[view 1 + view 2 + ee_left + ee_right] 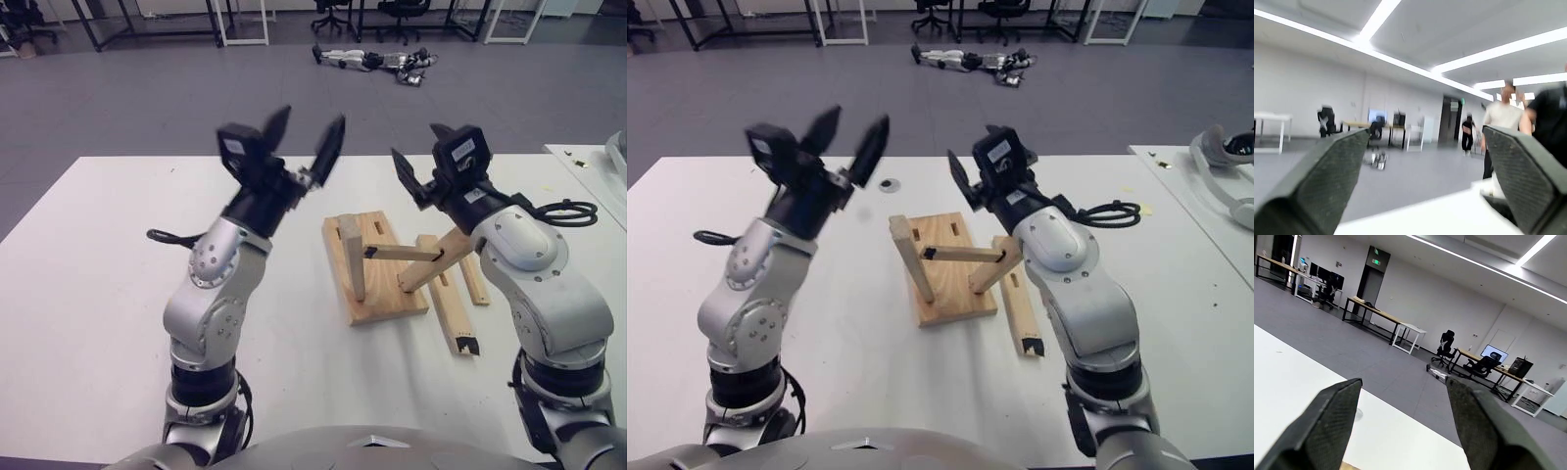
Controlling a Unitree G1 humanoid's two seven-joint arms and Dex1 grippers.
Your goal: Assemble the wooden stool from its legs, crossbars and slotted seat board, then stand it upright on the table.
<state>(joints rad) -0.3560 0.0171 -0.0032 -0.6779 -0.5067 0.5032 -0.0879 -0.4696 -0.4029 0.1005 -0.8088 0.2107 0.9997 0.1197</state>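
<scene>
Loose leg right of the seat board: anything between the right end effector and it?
Nothing visible does. The right end effector hovers open, raised; the loose leg lies flat beside the seat board. A mounted tilted leg stands close beside it.

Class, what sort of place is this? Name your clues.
Probably an open-plan lab or office: black swivel chairs at long desks, and a white worktable bearing a half-built wooden stool.

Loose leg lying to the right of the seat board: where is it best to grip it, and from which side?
Probably the near half of the loose leg, from above, pinching across its narrow width. It lies flat on the table, and its far end is crowded by the tilted leg.
</scene>
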